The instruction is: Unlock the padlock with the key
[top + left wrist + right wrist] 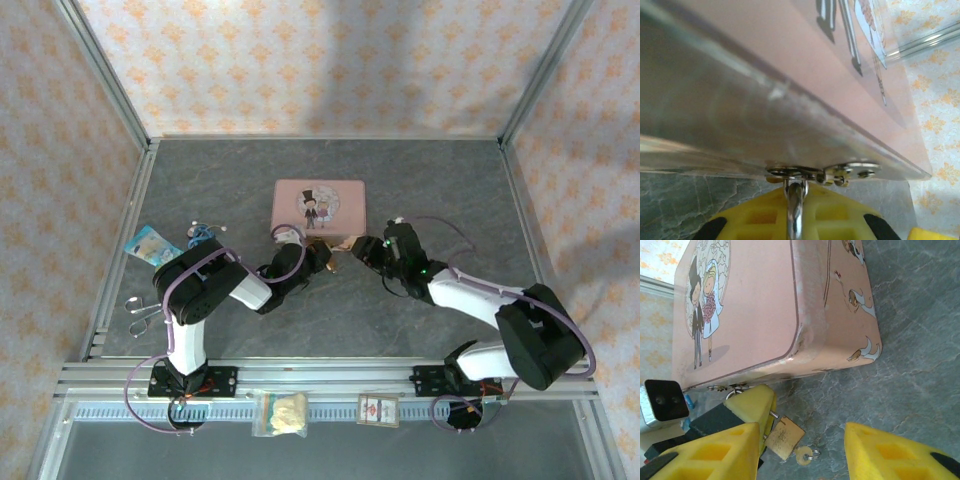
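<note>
While padlock (784,437) points its shackle (796,216) toward pink tin (755,305), long axis slanting away, L claw (796,202) clenches that shackle; R claw (802,440) stands half-open astride body.

Two robot arms stand on the one desk (250,180): the left arm (195,300) and the right arm (480,300). Each carries one pincer, two in all: the left pincer (323,256) and the right pincer (363,249).

One pink tin (320,203) sits mid-frame. The right wrist view shows one padlock (784,436) and one key (804,454).

At the frame's left lie one pair of scissors (145,310), one blue packet (152,245) and one small blue item (200,234).

Along the bottom are two more things: one clear bag (280,412) and one small card (378,408).
</note>
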Available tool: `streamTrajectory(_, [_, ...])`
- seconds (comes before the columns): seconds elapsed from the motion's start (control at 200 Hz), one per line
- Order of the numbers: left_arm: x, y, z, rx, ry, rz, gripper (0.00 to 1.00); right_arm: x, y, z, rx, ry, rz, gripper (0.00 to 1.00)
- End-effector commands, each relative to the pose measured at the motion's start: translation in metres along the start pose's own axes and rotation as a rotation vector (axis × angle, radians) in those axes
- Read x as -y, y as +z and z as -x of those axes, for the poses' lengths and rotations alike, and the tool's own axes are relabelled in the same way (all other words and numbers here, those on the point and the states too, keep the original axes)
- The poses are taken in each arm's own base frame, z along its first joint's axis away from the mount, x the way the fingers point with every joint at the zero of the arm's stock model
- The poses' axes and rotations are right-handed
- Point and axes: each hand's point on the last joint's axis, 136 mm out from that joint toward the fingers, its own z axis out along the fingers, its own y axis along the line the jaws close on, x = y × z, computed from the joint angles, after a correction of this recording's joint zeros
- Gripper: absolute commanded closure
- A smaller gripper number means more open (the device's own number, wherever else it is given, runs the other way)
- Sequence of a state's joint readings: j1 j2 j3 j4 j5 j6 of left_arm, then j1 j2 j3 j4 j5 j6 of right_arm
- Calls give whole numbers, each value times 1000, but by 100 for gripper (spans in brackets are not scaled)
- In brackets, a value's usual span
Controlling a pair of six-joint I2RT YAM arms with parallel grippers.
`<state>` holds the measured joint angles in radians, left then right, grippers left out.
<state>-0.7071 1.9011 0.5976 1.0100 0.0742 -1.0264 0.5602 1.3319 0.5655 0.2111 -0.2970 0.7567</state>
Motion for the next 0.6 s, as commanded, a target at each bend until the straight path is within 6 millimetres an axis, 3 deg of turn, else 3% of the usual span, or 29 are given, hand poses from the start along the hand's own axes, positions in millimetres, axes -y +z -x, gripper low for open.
streamTrajectory(0.0, [-4,5,-7,-24,8,10,80,-7,-8,14,54,-97,-30,53])
streamTrajectory(0.13, [-10,0,-6,-16,-15,26,56,-16,-8,13,41,-159,-14,52])
streamTrajectory(0.145, [-1,-4,0,-2,-21,4,54,-18,-9,13,40,-172,-12,51])
streamTrajectory(0.2, [1,-11,5,13,-41,-5,49,-25,-9,12,36,-221,-11,50])
streamTrajectory(0.405, [-17,-53,31,88,-124,11,45,-51,2,-11,-56,-423,-40,47])
streamTrajectory(0.596, [-35,-90,66,176,-176,31,45,-53,29,-45,-176,-583,-138,47])
